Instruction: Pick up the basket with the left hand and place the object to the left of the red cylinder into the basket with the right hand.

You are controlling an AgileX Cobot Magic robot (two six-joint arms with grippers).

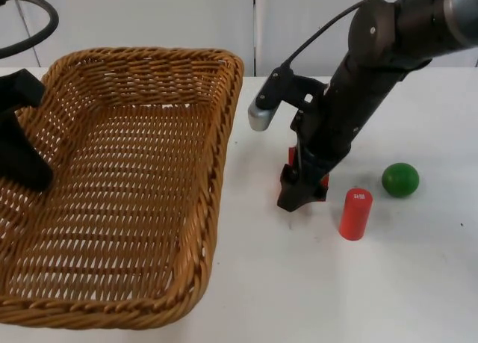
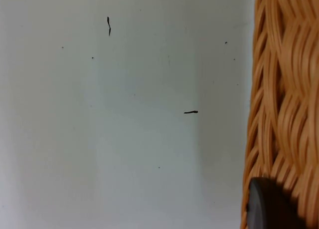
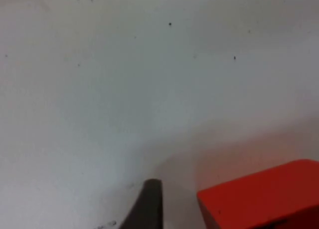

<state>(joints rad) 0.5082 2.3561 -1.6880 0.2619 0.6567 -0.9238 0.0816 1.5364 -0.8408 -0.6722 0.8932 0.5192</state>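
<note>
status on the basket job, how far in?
Done: left gripper is at the wicker basket rim.
In hand: right gripper is down around a red block, left of the red cylinder.
Left: move the block into the basket.

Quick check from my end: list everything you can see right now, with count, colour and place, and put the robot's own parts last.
basket: one, tan wicker, on the table's left, near the left gripper; its woven rim shows in the left wrist view.
red block: one, red, at the right gripper's fingertips, left of the cylinder, mostly hidden from above.
red cylinder: one, red, upright, right of the right gripper.
green ball: one, green, right of the cylinder.
table: one, white.
left gripper: one, black, at the basket's left rim.
right gripper: one, black, lowered to the table around the block.
</note>
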